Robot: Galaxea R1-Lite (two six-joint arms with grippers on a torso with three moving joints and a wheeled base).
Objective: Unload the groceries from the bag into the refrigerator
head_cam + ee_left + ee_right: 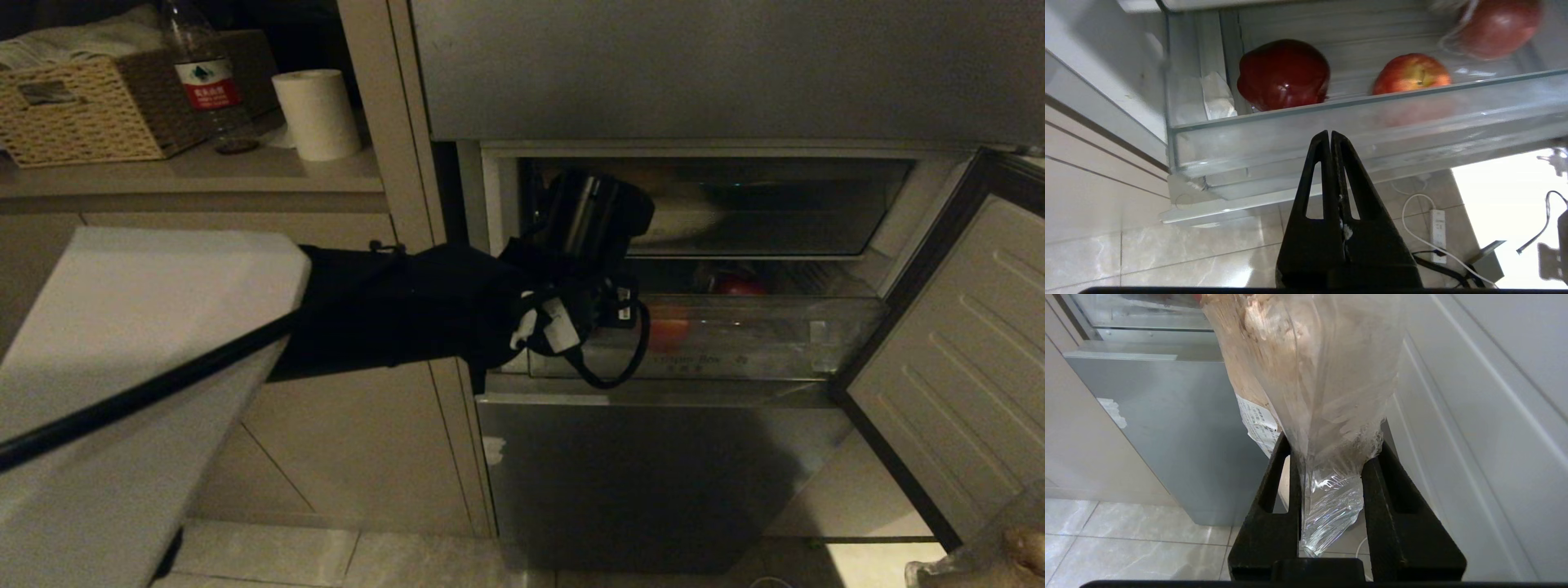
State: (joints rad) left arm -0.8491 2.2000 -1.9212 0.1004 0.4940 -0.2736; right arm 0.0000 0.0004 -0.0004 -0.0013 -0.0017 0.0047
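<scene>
The grey-steel refrigerator (pixel 694 73) has its middle door (pixel 963 343) swung open to the right. My left arm (pixel 408 310) reaches into that opening. The left gripper (pixel 1329 132) is shut and empty, just in front of the clear drawer's front wall (pixel 1412 118). In the drawer lie a dark red apple (pixel 1284 75), a red-yellow apple (pixel 1410 73) and a third red one (pixel 1498 26). My right gripper (pixel 1333 445) is shut on a clear plastic pack of pale beige lumps (pixel 1306 355), which also shows low at the right (pixel 1016 547). The shopping bag is out of view.
On the counter to the left stand a wicker basket (pixel 90 106), a water bottle with a red label (pixel 204 77) and a paper roll (pixel 317 114). The lower fridge door (pixel 1180 428) is closed. A power strip (pixel 1438 228) and cables lie on the tiled floor.
</scene>
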